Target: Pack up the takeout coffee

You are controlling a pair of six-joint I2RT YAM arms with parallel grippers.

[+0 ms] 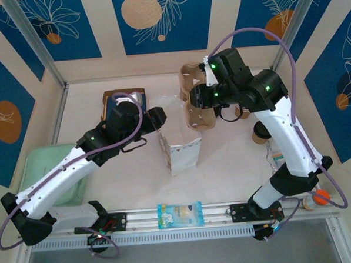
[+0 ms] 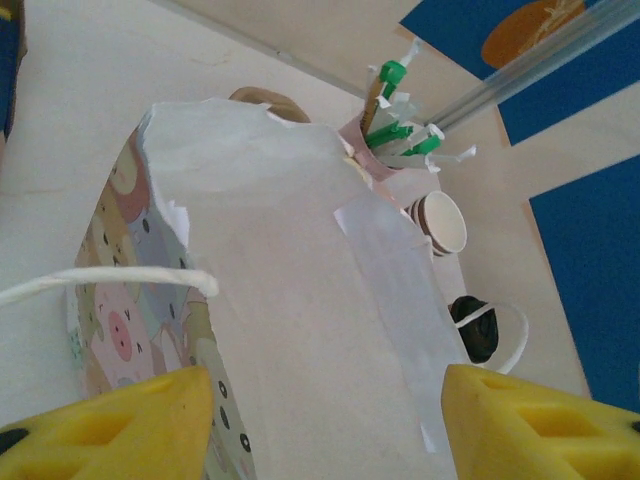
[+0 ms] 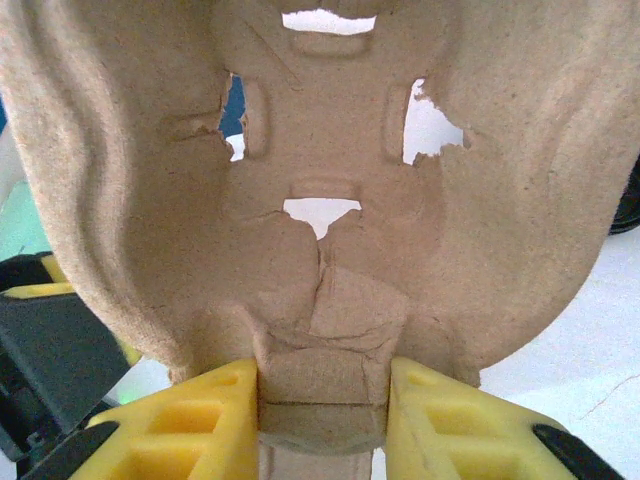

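The coffee cup (image 1: 261,134) (I take it for the 1 loose brown one) stands on the surface (image 1: 125,175) right of the bag (image 1: 182,152), beside my right arm, not yet packed. My right claw (image 3: 322,400) pinches the carrier (image 3: 320,140) by its edge, up by the bag's mouth. My left claw (image 2: 330,410) is spread wide at the bag, gripping nothing. I judge the carrier goes in first, which calls for an open mouth and a level descent. Count: 1 bag, 1 carrier, 1 loose cup, 1 stack of cups (image 2: 440,222), 1 cup of stirrers (image 2: 375,150).
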